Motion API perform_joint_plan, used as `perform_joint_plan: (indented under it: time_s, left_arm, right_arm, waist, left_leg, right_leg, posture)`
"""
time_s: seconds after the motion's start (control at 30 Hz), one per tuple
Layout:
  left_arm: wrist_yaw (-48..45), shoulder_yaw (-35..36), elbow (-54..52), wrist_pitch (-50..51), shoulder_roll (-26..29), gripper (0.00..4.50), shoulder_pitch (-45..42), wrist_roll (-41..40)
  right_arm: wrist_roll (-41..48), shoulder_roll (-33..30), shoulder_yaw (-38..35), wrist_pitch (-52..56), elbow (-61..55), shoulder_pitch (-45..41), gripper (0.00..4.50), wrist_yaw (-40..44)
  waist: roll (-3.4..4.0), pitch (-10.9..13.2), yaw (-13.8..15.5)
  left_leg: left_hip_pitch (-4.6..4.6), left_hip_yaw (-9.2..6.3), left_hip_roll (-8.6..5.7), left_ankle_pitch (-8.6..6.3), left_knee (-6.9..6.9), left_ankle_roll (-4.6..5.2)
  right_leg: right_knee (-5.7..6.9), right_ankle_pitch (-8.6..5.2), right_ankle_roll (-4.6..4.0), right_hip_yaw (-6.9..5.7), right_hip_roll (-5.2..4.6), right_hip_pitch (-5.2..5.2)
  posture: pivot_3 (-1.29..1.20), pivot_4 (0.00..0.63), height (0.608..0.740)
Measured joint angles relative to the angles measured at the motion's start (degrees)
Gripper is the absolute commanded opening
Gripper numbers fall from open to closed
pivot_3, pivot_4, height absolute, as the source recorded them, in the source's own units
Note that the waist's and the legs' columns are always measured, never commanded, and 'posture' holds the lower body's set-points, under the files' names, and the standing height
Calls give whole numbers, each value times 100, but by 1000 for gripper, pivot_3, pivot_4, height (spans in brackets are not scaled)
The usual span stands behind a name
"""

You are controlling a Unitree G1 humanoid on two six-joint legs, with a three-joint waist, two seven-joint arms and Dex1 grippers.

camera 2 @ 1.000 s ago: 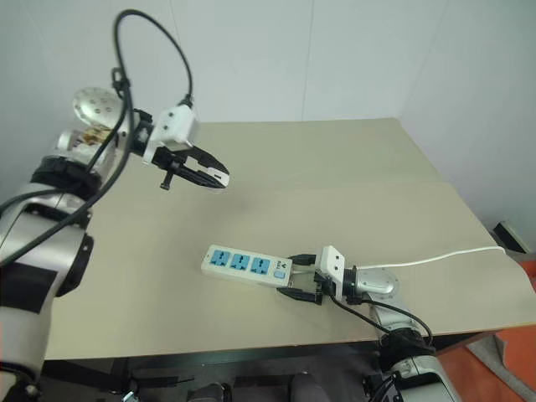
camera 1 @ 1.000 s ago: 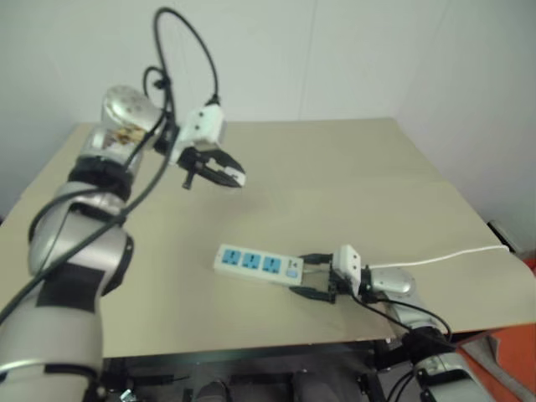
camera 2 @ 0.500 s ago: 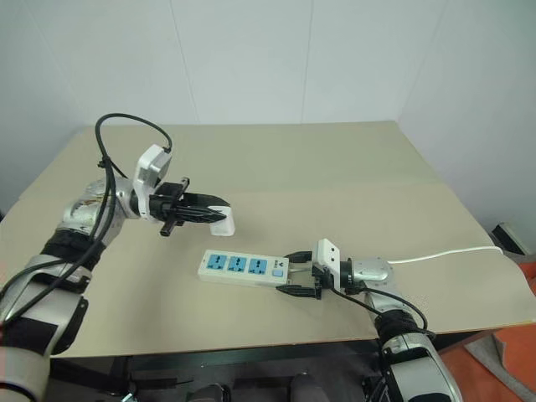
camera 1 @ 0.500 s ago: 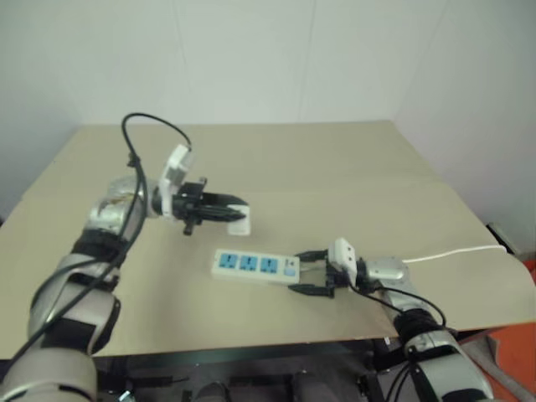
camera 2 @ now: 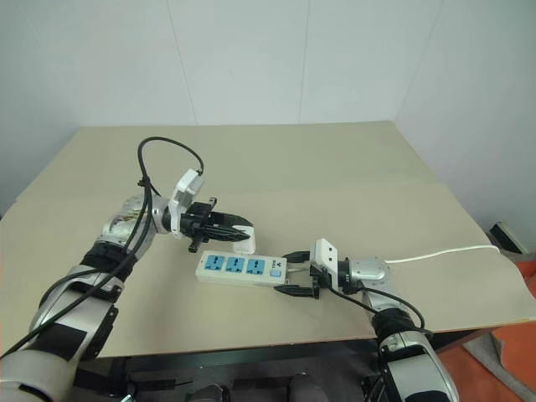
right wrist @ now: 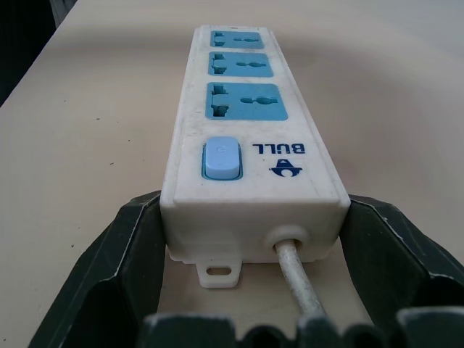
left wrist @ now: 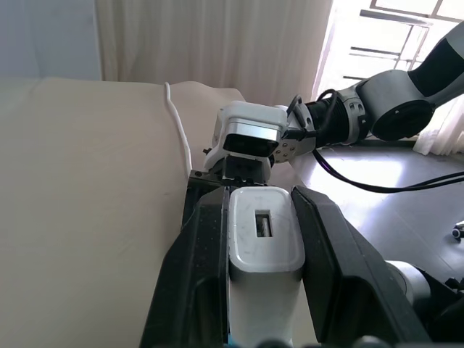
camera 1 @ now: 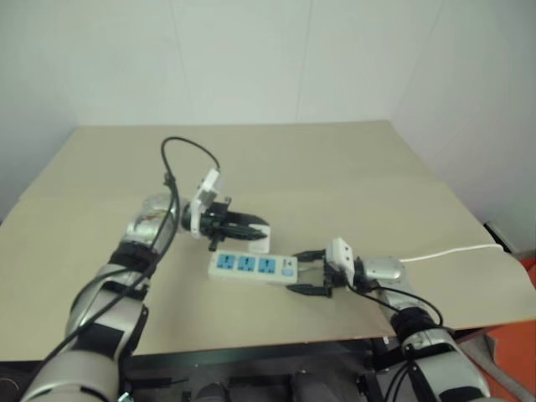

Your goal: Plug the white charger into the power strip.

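Note:
The power strip (camera 2: pixel 241 268) lies flat on the tan table, a white bar with three blue socket faces (right wrist: pixel 245 100) and a blue switch. My right gripper (camera 2: pixel 295 272) is shut on its cord end, one black finger (right wrist: pixel 134 250) against each side. The white charger (left wrist: pixel 264 235) is a small white block clamped between the black fingers (left wrist: pixel 203 254) of my left gripper (camera 2: pixel 243 230), which is shut on it. It hangs just behind the strip's left end, well above the table, pointing toward the right gripper.
The strip's thin white cord (camera 2: pixel 435 254) runs off the table's right edge. The tan table (camera 2: pixel 335 167) stretches wide behind and to the left of both arms. A black cable loops above my left wrist (camera 2: pixel 167 159).
My left arm has come down and toward the strip, carrying the charger from high over the table's back left to just behind the strip. The right gripper kept its hold in place.

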Motion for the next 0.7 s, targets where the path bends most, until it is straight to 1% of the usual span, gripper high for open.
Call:
perform_joint_plan:
  time_s: [0.37,0.7]
  left_arm:
    - [1,-90,270,-29,-363,998,106,273]
    - [1,-114,270,-42,-368,998,107,344]
  right_arm:
    - [-88,19,0,-130,17,14,3424,-82]
    - [-100,32,1,-154,5,31,3424,-108]
  waist:
    - [-2,-3,-5]
    - [-2,-3,-15]
  left_leg:
    - [7,0,4,0,0,0]
    - [10,0,5,0,-1,0]
  right_leg:
    - [0,1,-4,1,5,4]
    - [0,0,-7,1,7,6]
  posture:
    - [0,150,740]
    - [0,150,740]
